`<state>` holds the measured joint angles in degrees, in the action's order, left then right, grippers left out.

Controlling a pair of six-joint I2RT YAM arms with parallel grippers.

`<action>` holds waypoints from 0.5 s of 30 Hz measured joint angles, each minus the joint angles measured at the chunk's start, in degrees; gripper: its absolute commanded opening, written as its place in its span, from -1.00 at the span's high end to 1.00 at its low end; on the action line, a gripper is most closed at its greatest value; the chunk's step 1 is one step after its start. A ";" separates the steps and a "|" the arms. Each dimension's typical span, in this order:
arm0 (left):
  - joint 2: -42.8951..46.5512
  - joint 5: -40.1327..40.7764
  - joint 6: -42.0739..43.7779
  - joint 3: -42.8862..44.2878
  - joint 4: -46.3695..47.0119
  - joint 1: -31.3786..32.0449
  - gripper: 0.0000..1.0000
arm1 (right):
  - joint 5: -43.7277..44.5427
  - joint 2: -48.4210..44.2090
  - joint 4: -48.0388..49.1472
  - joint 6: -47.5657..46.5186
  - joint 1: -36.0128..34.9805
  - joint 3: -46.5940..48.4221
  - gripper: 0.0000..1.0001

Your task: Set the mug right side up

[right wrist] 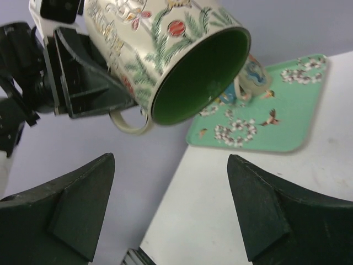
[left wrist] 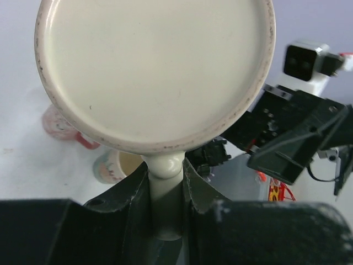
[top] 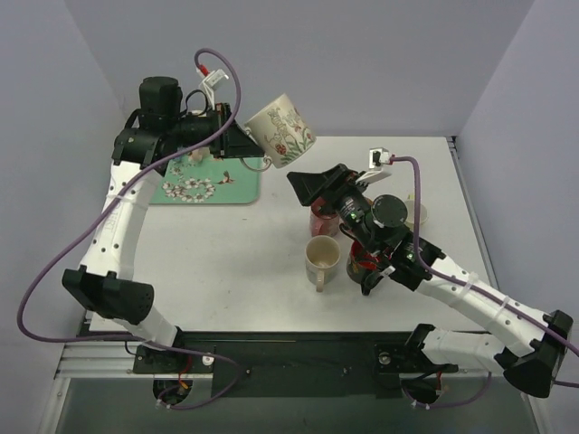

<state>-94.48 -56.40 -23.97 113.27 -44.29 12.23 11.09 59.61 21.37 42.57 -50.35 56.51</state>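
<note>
on the left, my left gripper [left wrist: 165, 190] is closed on the handle [left wrist: 165, 165] of the mug [top: 281, 132] and holds it in the air, above the far part of the table [top: 226, 262], just beside the green tray [top: 244, 201]. the mug touches nothing else. it is tilted: from the right wrist camera i look into its green inside, so the mouth points toward the right arm and a little down, and the flat bottom faces the left wrist camera. so i judge the task is about half done. the mug is lifted and partly rotated, but it is not yet upright and not yet set down. what is left is to rotate the mouth up, to lower the mug on a free place and to let go.

more to the right, the right gripper [right wrist: 171, 165] hangs near the mug with its fingers wide apart and nothing between them. it does not touch the mug.

some things i cannot see well. the bottom of the mug fills the left wrist view, so the mouth is hidden there. a small patterned thing on the tray is mostly behind the mug and the left arm; i cannot tell what it is. near the cream cup [top: 323, 258], other cups are partly under the right arm, and i cannot tell how they stand.
</note>
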 measured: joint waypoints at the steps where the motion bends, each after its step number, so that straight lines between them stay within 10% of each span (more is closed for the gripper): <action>1: 1.73 -1.16 -1.05 -1.16 0.92 0.83 1.00 | 0.44 1.20 2.86 0.92 -0.31 0.02 -0.54; 10: 7.89 -4.00 -4.44 -10.40 5.25 3.17 1.00 | 1.99 6.58 14.10 2.34 -3.06 4.48 -0.33; 15: 8.22 -3.52 -5.68 -12.35 7.76 3.85 1.00 | 2.84 9.42 13.11 0.35 -3.23 8.09 0.67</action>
<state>-86.26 -59.92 -29.65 100.92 -36.53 16.08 13.93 69.04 34.48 42.92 -53.58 64.60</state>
